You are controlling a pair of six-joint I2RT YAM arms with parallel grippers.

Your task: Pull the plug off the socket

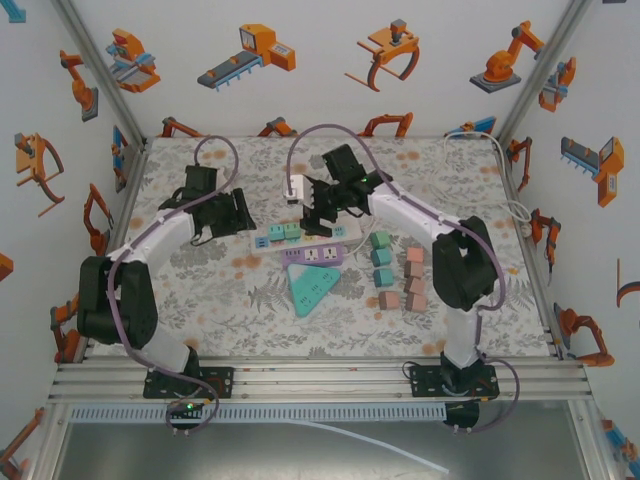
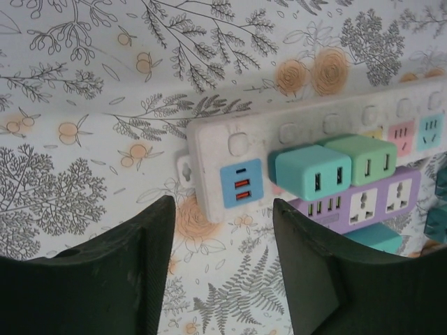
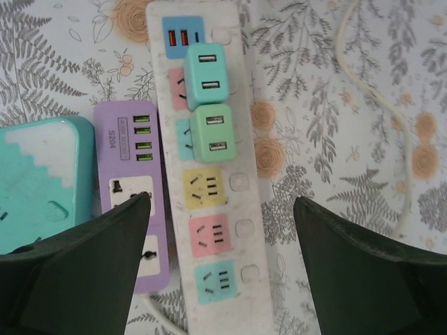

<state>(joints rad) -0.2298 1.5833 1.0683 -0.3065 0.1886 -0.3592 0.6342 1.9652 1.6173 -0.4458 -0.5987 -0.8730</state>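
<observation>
A floral-patterned table is seen from above, with two black-and-white robot arms reaching in from the near edge. A white power strip lies near the middle of the table. Its long axis runs left to right, and its left end sits slightly nearer than its right.

Two boxy plugs stand in the strip side by side along its length, close to its left end. They are a teal plug and, just to its right, a green plug. Each rises straight up from the strip's face, and their slotted tops point upward, away from the sockets. A blue USB panel marks the strip's left end.

The left gripper hangs just left of that end. In its wrist view its fingers are spread wide with nothing between them, and the teal plug and green plug lie ahead, untouched.

The right gripper hovers over the middle of the strip. In its wrist view it is also spread apart and empty, above the strip's coloured sockets. The teal plug and green plug lie beyond its fingertips.

A purple power strip lies just near of the white one and parallel to it. A teal triangular strip lies nearer still. Small teal blocks and pink blocks sit to the right.
</observation>
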